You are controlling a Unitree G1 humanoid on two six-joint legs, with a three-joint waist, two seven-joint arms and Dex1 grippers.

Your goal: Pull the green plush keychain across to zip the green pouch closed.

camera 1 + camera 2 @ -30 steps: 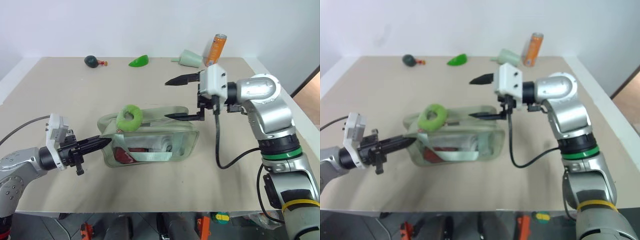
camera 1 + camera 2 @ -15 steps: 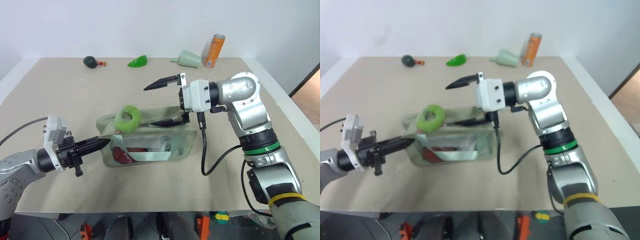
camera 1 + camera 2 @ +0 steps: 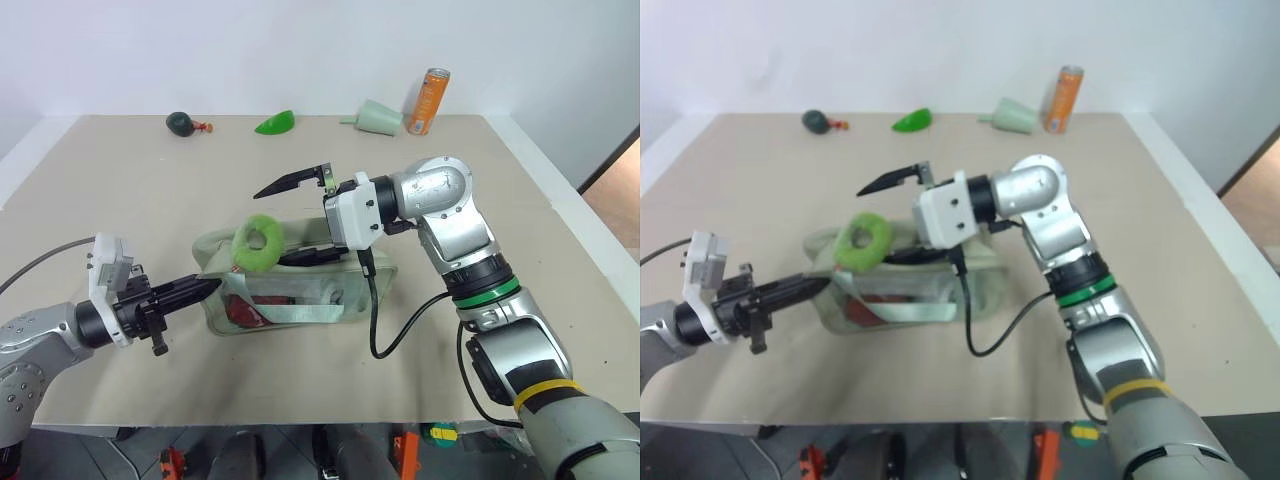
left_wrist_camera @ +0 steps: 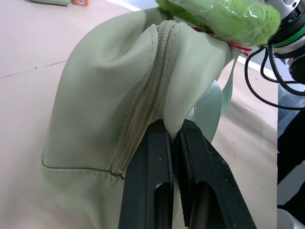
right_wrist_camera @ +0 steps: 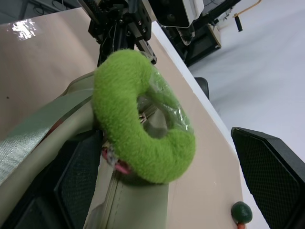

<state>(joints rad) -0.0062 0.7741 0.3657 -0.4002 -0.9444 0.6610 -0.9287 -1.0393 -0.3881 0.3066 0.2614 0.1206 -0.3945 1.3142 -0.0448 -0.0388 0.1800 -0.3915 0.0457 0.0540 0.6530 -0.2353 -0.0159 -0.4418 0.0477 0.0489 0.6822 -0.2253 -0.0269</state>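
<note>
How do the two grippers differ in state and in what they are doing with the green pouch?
The left gripper is shut, pinching the end fabric of the green pouch; the right gripper is wide open and holds nothing.
The left gripper points level at the pouch's end; the right gripper reaches over the pouch's top, its fingers on either side of the green plush keychain.
Both have black fingers and point toward the pouch.

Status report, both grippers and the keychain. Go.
Left gripper shut on green pouch corner. Right gripper open, straddling green plush keychain, not gripping. Keychain at zipper's left end. Nothing in the way.
</note>
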